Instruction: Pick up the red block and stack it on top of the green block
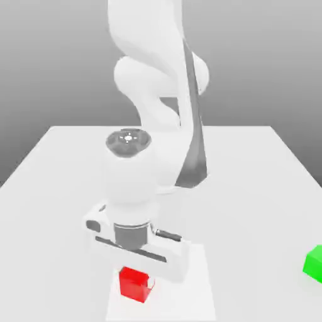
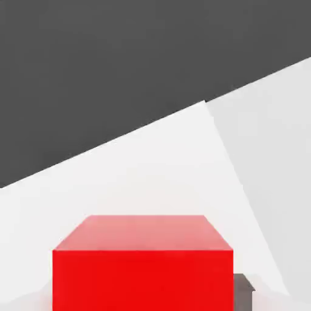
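red block: the red block (image 1: 136,283) sits on the white table (image 1: 251,188), right under the gripper (image 1: 135,267), toward the near edge in the exterior view.
green block: the green block (image 1: 314,263) is well apart from it, off at the exterior view's right edge, nothing on top.
hand: honestly can't tell if it's released or clamped, the wrist body covers the fingers.
progress: early I'd say. Block looks down on the table, so lifting, carrying and stacking are all left.
exterior view extra: shows the arm over the red block and where the green one waits.
hand view extra: red block (image 2: 143,264) up close, top face and front face.
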You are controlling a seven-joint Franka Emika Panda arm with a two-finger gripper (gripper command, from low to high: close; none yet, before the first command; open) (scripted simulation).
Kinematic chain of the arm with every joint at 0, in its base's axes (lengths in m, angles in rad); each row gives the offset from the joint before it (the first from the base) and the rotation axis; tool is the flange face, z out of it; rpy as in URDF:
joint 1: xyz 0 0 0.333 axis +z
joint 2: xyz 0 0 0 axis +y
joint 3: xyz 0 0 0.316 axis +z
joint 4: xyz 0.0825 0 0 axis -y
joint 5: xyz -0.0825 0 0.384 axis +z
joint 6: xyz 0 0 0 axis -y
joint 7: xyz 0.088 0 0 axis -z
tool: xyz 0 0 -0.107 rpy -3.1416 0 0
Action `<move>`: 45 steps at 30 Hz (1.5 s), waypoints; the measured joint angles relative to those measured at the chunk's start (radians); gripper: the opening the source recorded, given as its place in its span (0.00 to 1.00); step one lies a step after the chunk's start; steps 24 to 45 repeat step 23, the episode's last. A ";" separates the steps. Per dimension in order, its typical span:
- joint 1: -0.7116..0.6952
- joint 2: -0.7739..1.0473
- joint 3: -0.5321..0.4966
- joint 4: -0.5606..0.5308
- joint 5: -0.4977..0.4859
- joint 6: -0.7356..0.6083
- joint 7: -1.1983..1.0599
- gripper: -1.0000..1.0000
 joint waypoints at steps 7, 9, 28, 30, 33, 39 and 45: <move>0.164 -0.043 0.121 0.064 -0.038 -0.118 0.173 0.00; 0.224 -0.036 0.164 0.089 -0.053 -0.139 0.237 0.00; 0.544 0.137 0.279 0.222 -0.209 -0.108 0.583 1.00; 0.544 0.137 0.279 0.222 -0.209 -0.108 0.583 1.00; 0.544 0.137 0.279 0.222 -0.209 -0.108 0.583 1.00; 0.544 0.137 0.279 0.222 -0.209 -0.108 0.583 1.00; 0.544 0.137 0.279 0.222 -0.209 -0.108 0.583 1.00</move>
